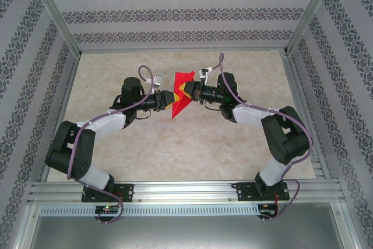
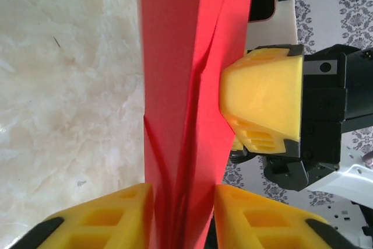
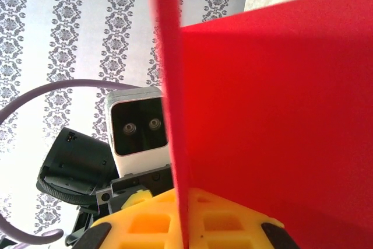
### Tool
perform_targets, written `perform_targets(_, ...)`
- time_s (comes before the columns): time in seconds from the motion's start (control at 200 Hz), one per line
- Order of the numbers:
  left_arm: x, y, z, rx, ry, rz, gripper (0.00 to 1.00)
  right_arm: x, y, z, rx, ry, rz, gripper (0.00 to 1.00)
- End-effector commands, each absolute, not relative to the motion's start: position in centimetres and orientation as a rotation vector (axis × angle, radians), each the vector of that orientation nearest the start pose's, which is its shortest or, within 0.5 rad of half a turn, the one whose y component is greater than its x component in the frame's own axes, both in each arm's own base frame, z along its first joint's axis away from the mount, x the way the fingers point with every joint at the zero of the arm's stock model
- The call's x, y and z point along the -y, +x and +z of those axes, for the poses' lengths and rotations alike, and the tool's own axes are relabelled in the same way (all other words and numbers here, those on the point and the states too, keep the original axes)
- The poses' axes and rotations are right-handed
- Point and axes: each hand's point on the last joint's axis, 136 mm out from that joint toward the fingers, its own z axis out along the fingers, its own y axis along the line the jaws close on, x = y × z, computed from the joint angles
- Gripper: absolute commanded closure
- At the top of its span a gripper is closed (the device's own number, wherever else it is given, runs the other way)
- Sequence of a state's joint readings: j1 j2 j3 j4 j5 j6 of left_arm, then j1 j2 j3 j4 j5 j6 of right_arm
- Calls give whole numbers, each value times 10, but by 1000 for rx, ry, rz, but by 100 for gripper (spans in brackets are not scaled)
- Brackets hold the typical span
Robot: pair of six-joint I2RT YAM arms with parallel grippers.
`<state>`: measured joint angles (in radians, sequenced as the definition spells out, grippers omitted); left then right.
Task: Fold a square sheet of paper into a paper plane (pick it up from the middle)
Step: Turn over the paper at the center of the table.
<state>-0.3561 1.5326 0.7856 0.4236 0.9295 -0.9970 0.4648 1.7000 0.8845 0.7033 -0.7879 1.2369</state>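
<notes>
1. position of arms. in the top view both arms reach inward and meet over the middle of the table [image 1: 175,150]. the left gripper [image 1: 169,98] and the right gripper [image 1: 196,93] face each other, with the folded red paper [image 1: 183,81] between them.

2. task item. the folded red paper is creased into several layers and stands roughly on edge. one pointed end is directed toward the near side of the table and the broader end toward the far wall. it appears to be held clear of the table surface, though the top view does not confirm the gap.

3. left gripper. in the left wrist view its two yellow fingers [image 2: 111,217] sit one on each side of the paper layers and touch them. the claw is pinching the folded red paper near its lower part.

4. right gripper. in the left wrist view one yellow finger [image 2: 262,103] of the right gripper presses flat against the right face of the paper, higher up than the left grip. in the right wrist view the paper edge runs down between that gripper's own fingers [image 3: 145,225]. the claw is pressed together on the folded red paper.

5. background. the white camera housing [image 3: 137,129] of the left wrist shows beyond the paper, against the patterned wall [image 3: 58,39].
</notes>
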Motion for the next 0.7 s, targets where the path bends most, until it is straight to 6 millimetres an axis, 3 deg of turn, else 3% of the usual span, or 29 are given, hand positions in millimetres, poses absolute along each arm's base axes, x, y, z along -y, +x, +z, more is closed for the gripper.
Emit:
perform_targets(0.0,270,327,225,-2082,160,-1705,78,-320,357,226,-2038,13,1838,91)
perform_targets(0.21,270,328,231,-2058,195,-1689,90,-314,359,222,-2084,36,1780,83)
perform_targets(0.31,270,330,229,-2083,212,-1644,92,-301,364,219,-2109,62,1698,68)
perform_targets(0.41,266,333,218,-2151,216,-1549,93,-276,369,217,-2136,114,1533,44)
perform_targets(0.545,250,339,201,-2276,176,-1308,93,-235,370,211,-2199,201,1237,28)
perform_targets(0.699,217,346,172,-2481,151,-777,92,-189,357,205,-2233,291,924,17)
